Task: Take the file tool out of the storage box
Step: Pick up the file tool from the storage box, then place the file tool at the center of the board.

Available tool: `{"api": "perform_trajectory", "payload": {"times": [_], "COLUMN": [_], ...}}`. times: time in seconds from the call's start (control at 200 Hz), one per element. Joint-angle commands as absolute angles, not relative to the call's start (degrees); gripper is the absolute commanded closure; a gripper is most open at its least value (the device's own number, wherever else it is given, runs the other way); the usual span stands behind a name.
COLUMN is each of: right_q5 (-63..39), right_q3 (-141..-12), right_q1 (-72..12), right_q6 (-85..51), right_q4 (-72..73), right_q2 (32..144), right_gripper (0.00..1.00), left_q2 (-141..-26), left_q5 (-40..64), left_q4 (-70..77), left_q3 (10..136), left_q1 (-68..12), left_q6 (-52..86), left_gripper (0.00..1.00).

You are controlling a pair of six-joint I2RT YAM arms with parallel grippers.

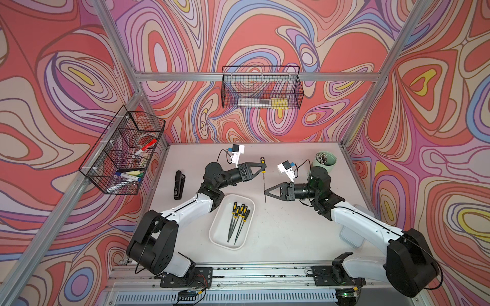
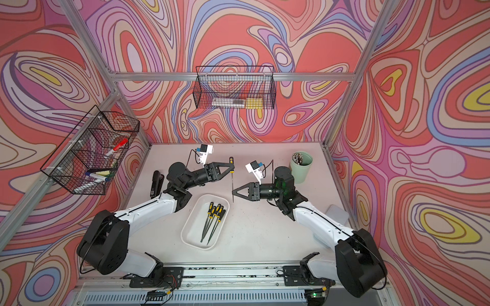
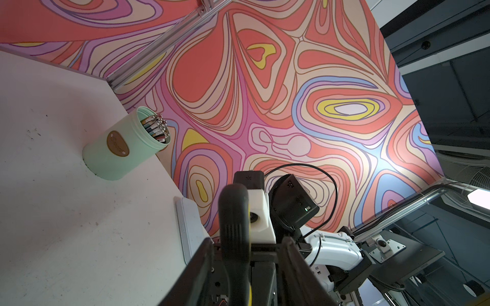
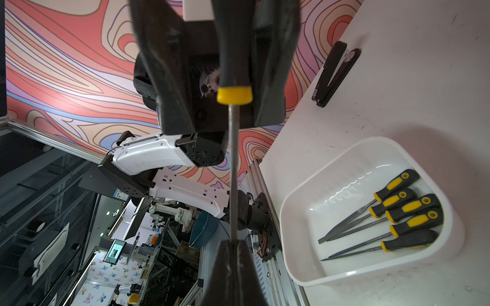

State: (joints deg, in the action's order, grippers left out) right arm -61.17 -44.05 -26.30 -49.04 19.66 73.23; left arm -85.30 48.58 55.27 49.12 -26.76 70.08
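Right fingers [image 1: 267, 194]: pinched fully together on the bare metal tip end of the file tool [image 1: 264, 182]. In the right wrist view you see the shaft run straight into the closed pair.

Left fingers [image 1: 262, 165]: parted, one on each side of the file's black-and-yellow handle. Both wrist views show a gap on each side, so they have no squeeze on it.

Clock read from the top views, 12 at the back wall.

File tool: in the air above the desk [image 1: 291, 233], spanning your two arms, handle toward 12, tip toward 6. It is outside the storage box [image 1: 221, 227], at about 1 o'clock from it and clear of the rim.

Storage box: flat on the desk between the arms, long axis running 1 to 7. More files [image 1: 238, 220] lie inside, handles bunched at the 12 end, blades fanning toward 6.

Black stapler [image 1: 179, 185]: on the desk at 10 o'clock from the box, beyond the left arm.

Mint-green cup [image 1: 324, 161]: at 2 o'clock, near the back right corner, full of thin sticks.

Flat white lid [image 1: 348, 238]: at 3 o'clock, partly hidden under the right arm.
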Motion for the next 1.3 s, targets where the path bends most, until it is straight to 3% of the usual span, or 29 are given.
{"api": "perform_trajectory", "payload": {"times": [0.0, 0.075, 0.155, 0.265, 0.426, 0.611, 0.891, 1.297], "right_q5": [-57.76, -55.25, -52.17, -45.83, -30.33, -11.17, 3.32, 1.99], "right_q3": [-46.5, -47.87, -50.27, -54.32, -61.48, -66.03, -67.58, -65.09], "right_q1": [-26.46, -26.52, -26.46, -26.46, -26.46, -26.46, -26.46, -24.15], "right_q6": [-43.61, -40.44, -35.83, -29.57, -22.78, -20.12, -20.75, -21.77], "right_q4": [12.29, 6.42, -2.21, -14.81, -33.63, -49.13, -59.67, -54.9], "right_q2": [71.3, 70.47, 69.6, 68.3, 68.19, 71.04, 79.93, 93.86], "right_gripper": [1.0, 1.0, 1.0, 1.0, 1.0, 1.0, 1.0, 1.0], "left_q2": [-84.99, -84.32, -83.04, -80.21, -75.49, -72.37, -71.36, -71.55], "left_q5": [50.52, 50.97, 51.09, 49.87, 39.53, 29.22, 19.61, 8.84], "left_q4": [55.43, 52.48, 47.15, 32.88, -0.68, -18.05, -33.21, -33.61], "left_q3": [50.92, 51.54, 52.07, 53.72, 60.31, 63.31, 65.27, 59.03], "left_q1": [-25.54, -24.82, -24.14, -22.95, -22.94, -22.92, -23.12, -25.53], "left_q6": [68.85, 67.87, 65.38, 57.63, 38.65, 30.02, 24.21, 25.71], "left_gripper": [0.35, 0.14, 0.01, 0.01, 0.01, 0.01, 0.01, 0.01]}}
